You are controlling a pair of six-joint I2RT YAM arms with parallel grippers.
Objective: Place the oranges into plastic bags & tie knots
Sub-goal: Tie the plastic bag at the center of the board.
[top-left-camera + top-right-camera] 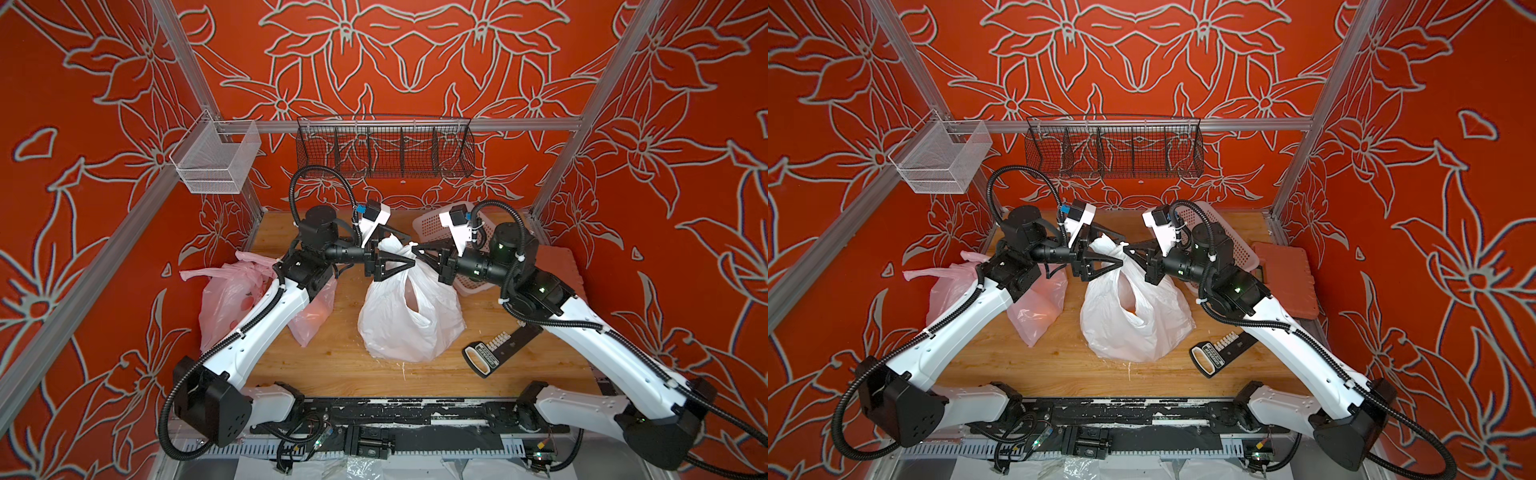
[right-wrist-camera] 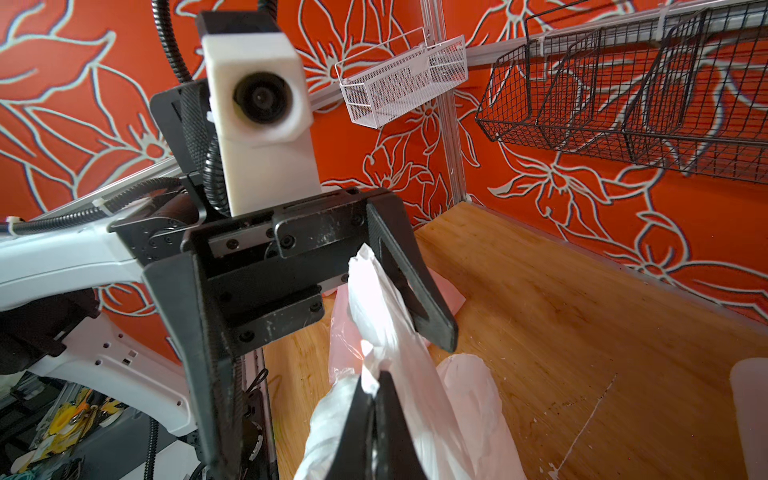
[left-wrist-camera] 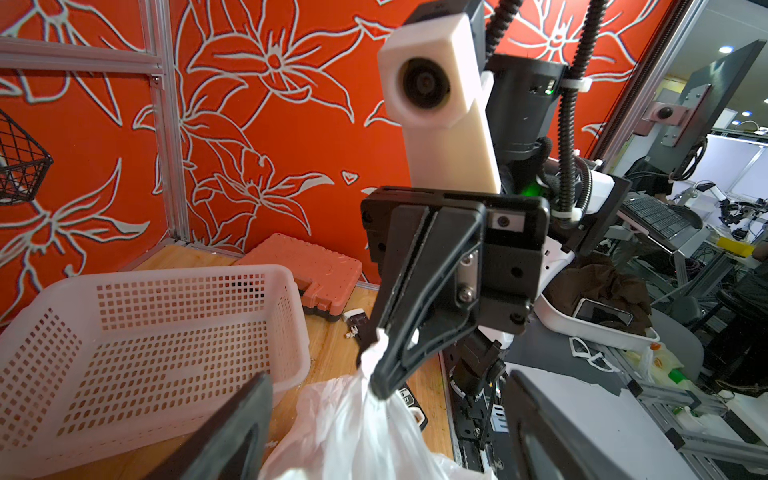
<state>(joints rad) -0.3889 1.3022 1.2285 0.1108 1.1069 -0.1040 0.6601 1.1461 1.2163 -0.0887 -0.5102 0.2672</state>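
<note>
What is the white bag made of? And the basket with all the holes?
The white bag looks like thin, milky plastic film: it crinkles, folds and lets light through. The basket seems to be stiff, pale pink moulded plastic, smooth, with neat rows of small holes.

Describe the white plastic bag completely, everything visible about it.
The white plastic bag is thin, milky and crinkly, with vest handles. It sits bulging on the wooden table, with a gap open between its handles. The handles are gathered and twisted into a neck pulled upward. The right pincer is shut on that neck; the left pincer stands open around the loose handle end. Whether it is tied cannot be told.
</note>
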